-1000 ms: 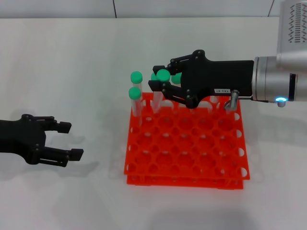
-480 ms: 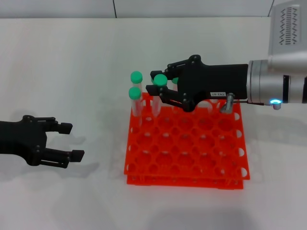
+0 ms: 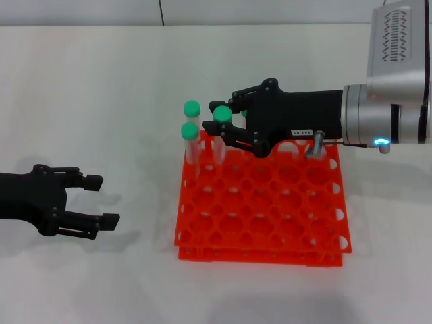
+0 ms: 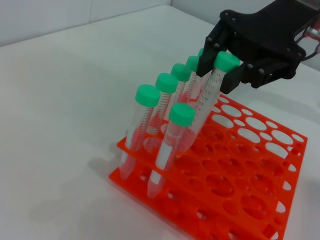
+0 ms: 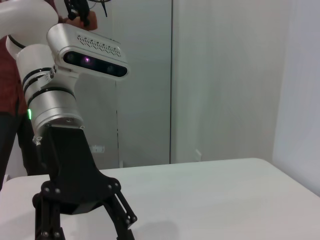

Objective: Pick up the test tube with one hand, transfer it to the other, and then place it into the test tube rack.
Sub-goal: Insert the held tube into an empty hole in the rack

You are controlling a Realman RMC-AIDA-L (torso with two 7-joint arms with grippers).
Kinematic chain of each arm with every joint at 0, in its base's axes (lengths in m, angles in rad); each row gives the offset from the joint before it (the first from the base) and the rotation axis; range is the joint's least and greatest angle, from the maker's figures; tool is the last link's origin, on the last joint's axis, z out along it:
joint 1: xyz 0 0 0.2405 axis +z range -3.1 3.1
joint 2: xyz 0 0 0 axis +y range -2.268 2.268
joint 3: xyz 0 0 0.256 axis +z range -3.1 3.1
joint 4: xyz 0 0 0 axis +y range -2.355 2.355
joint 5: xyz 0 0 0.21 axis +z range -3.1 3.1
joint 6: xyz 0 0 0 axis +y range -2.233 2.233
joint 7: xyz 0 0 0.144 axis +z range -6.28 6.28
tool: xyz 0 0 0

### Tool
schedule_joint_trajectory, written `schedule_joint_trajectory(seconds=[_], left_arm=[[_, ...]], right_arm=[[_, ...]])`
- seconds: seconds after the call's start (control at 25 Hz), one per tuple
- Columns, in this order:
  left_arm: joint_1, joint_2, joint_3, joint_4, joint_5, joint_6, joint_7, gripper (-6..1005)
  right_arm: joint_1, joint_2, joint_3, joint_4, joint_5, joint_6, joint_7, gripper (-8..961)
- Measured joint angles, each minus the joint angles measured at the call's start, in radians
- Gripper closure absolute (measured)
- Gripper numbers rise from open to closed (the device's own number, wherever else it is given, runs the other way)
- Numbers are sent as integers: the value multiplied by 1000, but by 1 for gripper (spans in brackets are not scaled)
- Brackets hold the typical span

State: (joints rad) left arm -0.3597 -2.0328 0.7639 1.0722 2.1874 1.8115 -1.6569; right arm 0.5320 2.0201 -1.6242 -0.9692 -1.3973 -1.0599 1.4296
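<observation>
Placement step in hand, by my reading: the right gripper (image 3: 219,126) (black, small white label, blue light on its silver wrist) hangs over the far-left part of the test tube rack (image 3: 263,202), fingers closed around the test tube (image 4: 207,102) just under its green cap. In the left wrist view the tube's lower end is already down among the second-row holes, just in front of the back row, and the tube leans a little rather than standing plumb. How deep it sits cannot be told. The left gripper (image 3: 84,200) rests low over the white table (image 3: 101,88), well apart from the rack on the robot's left, fingers spread and empty; the right wrist view shows it from the front, green ring on its wrist, nothing between the fingers. So pick-up and hand-over look done; what is left is seating the tube and letting go. Next move likely calls for straightening the tube over its hole, easing it down until it bottoms, then opening the fingers and lifting clear without knocking the neighbouring tubes (image 4: 150,125), which stand close beside it. The tube itself: slender, clear plastic, printed graduations down the side, tapering below, green screw cap. It looks light and slick, and is identical to its neighbours.
</observation>
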Motion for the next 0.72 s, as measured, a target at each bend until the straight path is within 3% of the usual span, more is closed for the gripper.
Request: schedule_joint_trajectory(seconds=[0.72], left_arm=[[2, -4, 6, -2, 40, -1, 2, 119]], right_arm=[[2, 2, -1, 28, 0, 2, -2, 689]])
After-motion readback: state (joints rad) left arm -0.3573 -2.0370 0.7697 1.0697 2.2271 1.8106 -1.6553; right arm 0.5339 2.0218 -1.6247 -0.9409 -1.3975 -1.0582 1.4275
